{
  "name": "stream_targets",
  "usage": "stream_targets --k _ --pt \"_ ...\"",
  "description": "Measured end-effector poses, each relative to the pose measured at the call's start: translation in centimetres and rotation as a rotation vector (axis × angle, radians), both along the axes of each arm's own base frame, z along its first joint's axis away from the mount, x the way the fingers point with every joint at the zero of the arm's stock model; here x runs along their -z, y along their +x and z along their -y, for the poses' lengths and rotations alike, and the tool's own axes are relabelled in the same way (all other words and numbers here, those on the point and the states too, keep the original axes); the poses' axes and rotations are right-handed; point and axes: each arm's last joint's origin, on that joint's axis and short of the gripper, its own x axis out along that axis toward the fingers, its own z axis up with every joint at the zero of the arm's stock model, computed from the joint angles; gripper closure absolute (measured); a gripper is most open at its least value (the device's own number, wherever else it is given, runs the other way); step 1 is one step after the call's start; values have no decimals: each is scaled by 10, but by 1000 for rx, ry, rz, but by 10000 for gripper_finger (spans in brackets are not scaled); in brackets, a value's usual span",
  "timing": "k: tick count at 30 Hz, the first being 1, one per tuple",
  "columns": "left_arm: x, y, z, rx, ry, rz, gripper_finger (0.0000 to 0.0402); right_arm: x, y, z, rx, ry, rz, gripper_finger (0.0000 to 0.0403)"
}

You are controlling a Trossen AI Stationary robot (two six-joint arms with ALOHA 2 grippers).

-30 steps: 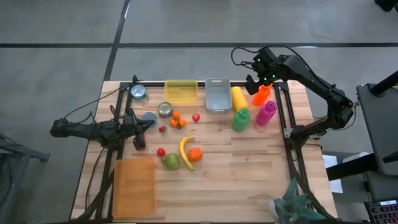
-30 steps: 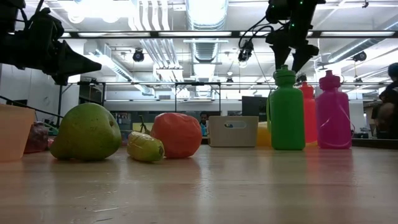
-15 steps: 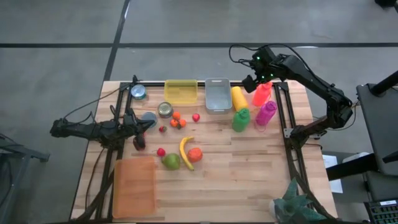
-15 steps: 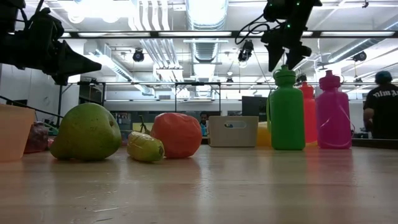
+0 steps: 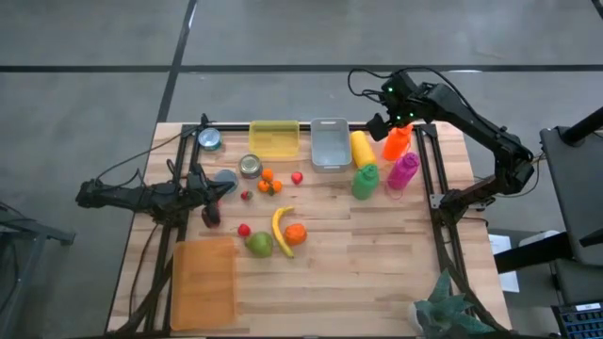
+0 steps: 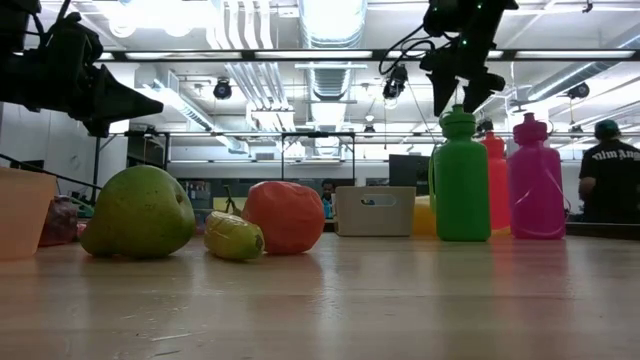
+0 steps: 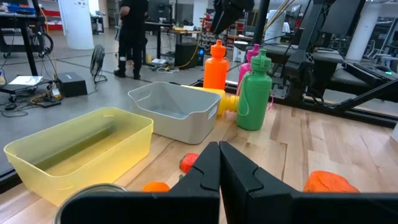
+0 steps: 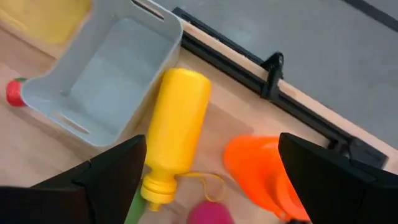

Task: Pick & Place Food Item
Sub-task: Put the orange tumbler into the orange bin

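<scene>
Fruit lies mid-table in the high view: a banana (image 5: 281,231), an orange fruit (image 5: 296,234), a green pear (image 5: 259,244), small oranges (image 5: 268,181) and strawberries (image 5: 297,177). My right gripper (image 5: 384,122) (image 8: 211,205) hangs open above the far right of the table. It is over the lying yellow bottle (image 8: 177,121) and beside the orange bottle (image 8: 261,168), touching nothing. My left gripper (image 5: 226,185) (image 7: 219,168) is shut and empty. It is held well up near the table's left side and points at the grey bin (image 7: 177,112).
A yellow bin (image 5: 274,138) and the grey bin (image 5: 330,143) stand at the far edge, with two cans (image 5: 250,166) near them. Green (image 5: 365,181) and magenta (image 5: 403,171) bottles stand at the right. An orange tray (image 5: 203,282) lies near left. A person (image 6: 608,180) stands beyond the table.
My right gripper has shifted a little toward the table's left above the bottles, staying open. In the room behind, a person has walked into the low view's right edge.
</scene>
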Motion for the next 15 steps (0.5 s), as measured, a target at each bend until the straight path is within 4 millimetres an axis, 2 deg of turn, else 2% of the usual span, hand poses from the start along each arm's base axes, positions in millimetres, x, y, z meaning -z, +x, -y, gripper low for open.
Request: stream_targets --k 5,15 --pt "0 0 0 0 0 0 401 -2 -10 -4 24 -59 -132 42" --pt "0 0 0 0 0 0 401 -5 -21 -9 73 -59 -194 42"
